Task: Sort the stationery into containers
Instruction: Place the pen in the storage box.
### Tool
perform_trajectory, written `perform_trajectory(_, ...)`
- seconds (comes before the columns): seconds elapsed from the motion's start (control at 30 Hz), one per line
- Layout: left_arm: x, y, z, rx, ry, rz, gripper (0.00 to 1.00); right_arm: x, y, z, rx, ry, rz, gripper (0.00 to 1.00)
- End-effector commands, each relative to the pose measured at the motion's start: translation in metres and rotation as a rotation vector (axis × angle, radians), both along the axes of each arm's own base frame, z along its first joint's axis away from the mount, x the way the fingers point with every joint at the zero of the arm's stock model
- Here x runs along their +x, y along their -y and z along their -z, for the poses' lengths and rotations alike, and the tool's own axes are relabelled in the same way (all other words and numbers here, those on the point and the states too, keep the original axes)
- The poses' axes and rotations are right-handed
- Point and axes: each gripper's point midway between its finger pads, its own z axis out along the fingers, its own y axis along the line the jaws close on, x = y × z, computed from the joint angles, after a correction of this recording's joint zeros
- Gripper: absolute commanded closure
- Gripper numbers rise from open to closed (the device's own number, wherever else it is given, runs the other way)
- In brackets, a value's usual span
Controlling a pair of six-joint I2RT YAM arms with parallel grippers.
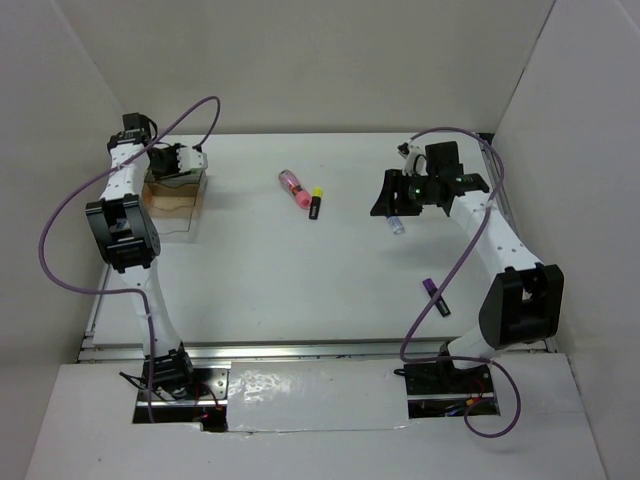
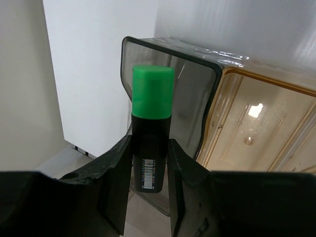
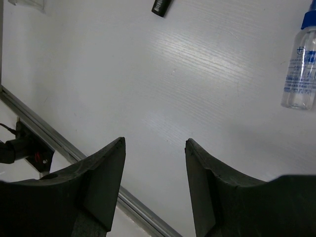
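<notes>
My left gripper (image 1: 178, 166) is at the far left, shut on a black highlighter with a green cap (image 2: 153, 94), held upright between the fingers. It hovers over the back end of the clear container (image 2: 170, 47), whose tan bottom (image 2: 256, 128) looks bare. The container (image 1: 175, 192) sits under the gripper. My right gripper (image 1: 384, 203) is open and empty (image 3: 154, 143) above the table. The blue-capped clear bottle (image 1: 397, 225) lies just beside it, and it also shows in the right wrist view (image 3: 301, 69). No thin pens are in view.
A pink tube (image 1: 292, 187) and a yellow-ended highlighter (image 1: 316, 203) lie together at the table's middle back. A purple-ended highlighter (image 1: 436, 296) lies near the right arm. A black highlighter end (image 3: 162, 7) shows at the right wrist view's top edge. White walls enclose the table.
</notes>
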Motion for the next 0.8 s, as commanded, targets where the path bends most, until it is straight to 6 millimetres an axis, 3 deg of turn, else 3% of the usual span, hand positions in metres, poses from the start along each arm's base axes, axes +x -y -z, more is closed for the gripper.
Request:
perform_trajectory(0.0, 0.005, -0.001, 0.005, -0.001, 0.004, 0.000, 0.72, 0.004, -0.005, -0.008, -0.006, 0.029, -0.017, 0.41)
perform_trajectory(0.13, 0.014, -0.002, -0.004, -0.012, 0.043, -0.037, 0.58, 0.004, -0.007, -0.006, -0.008, 0.024, -0.024, 0.41)
perform_trajectory(0.2, 0.018, -0.001, -0.015, -0.036, 0.064, -0.073, 0.56, 0.003, -0.008, -0.006, -0.010, 0.025, -0.027, 0.41)
perform_trajectory(0.23, 0.023, 0.001, -0.028, -0.052, 0.091, -0.121, 0.48, 0.003, -0.008, -0.008, -0.009, 0.029, -0.027, 0.41)
perform_trajectory(0.33, 0.029, 0.008, -0.054, -0.064, 0.158, -0.147, 0.41, 0.003, -0.009, -0.011, -0.012, 0.038, -0.027, 0.41)
perform_trajectory(0.53, 0.020, 0.023, -0.075, -0.110, 0.157, -0.159, 0.35, 0.000, -0.008, -0.019, -0.012, 0.061, -0.026, 0.41)
perform_trajectory(0.63, 0.017, 0.059, -0.129, -0.331, 0.175, -0.208, 0.39, -0.002, -0.007, -0.019, -0.008, 0.065, -0.022, 0.40)
perform_trajectory(0.67, 0.010, 0.090, -0.159, -0.422, 0.189, -0.188, 0.40, -0.001, -0.006, -0.019, -0.007, 0.066, -0.018, 0.40)
perform_trajectory(0.7, 0.006, 0.106, -0.173, -0.489, 0.186, -0.226, 0.44, -0.002, -0.005, -0.017, -0.005, 0.061, -0.016, 0.40)
perform_trajectory(0.73, -0.005, 0.129, -0.166, -0.580, 0.113, -0.301, 0.44, -0.002, -0.005, -0.017, -0.001, 0.060, -0.017, 0.40)
perform_trajectory(0.77, -0.006, 0.172, -0.175, -0.610, 0.134, -0.254, 0.45, -0.002, -0.005, -0.016, 0.001, 0.057, -0.018, 0.40)
